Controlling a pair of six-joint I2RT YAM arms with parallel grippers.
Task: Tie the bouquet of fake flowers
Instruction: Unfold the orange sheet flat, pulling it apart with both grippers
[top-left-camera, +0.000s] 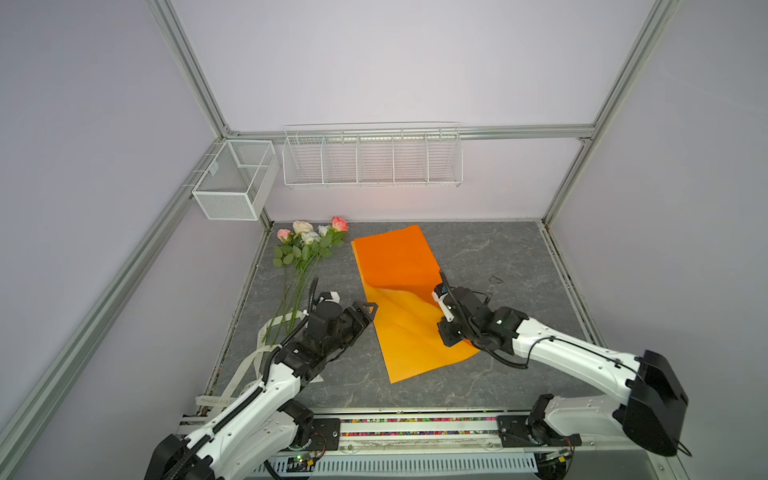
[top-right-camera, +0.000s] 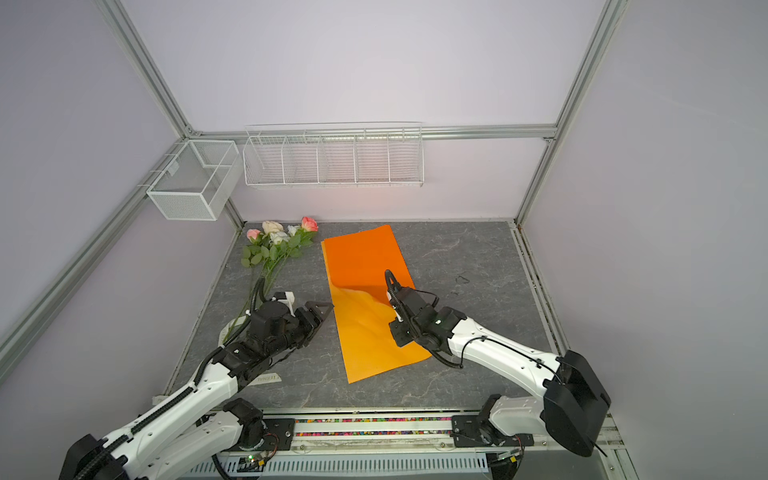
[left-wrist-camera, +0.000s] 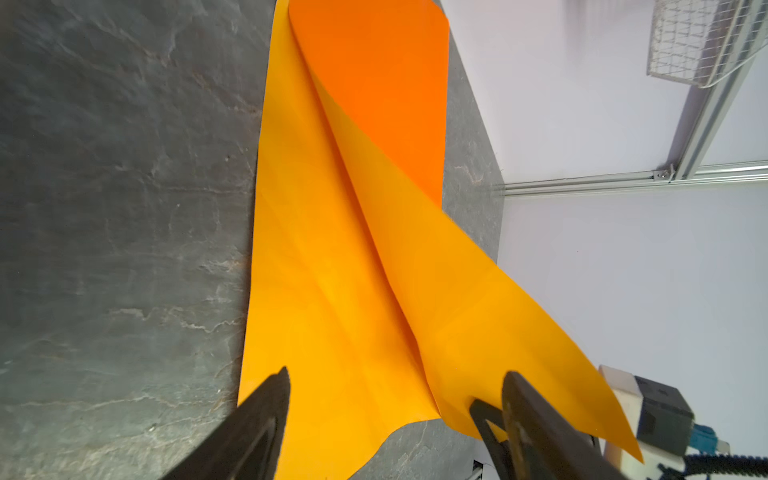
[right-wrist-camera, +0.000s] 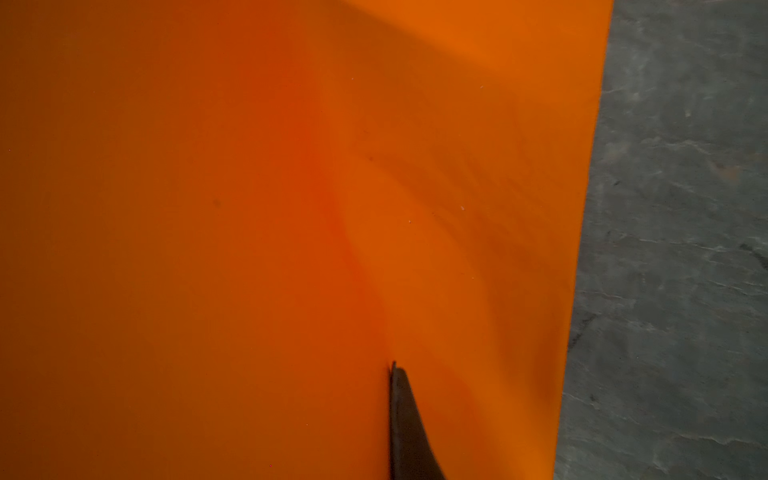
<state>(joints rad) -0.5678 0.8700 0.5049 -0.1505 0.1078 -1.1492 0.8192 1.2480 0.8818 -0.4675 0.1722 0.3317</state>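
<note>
Bouquet: the bouquet of fake flowers (top-left-camera: 305, 253) is lying unwrapped at the upper left of the table (top-left-camera: 498, 257), blooms pointing at the back wall and stems running down toward the left arm.
Left gripper: the left gripper (left-wrist-camera: 397, 372) is sitting with jaws spread, gripping nothing, at the left edge of the orange paper (top-left-camera: 395, 257). It is the nearer arm, and the bouquet is lying up and left of it.
Right gripper: the right gripper (right-wrist-camera: 393, 368) is pinching the paper, holding a fold raised.
Room: bare table is lying to the right of the paper, while a cream ribbon (top-left-camera: 270, 328) is crowding the stem ends.
</note>
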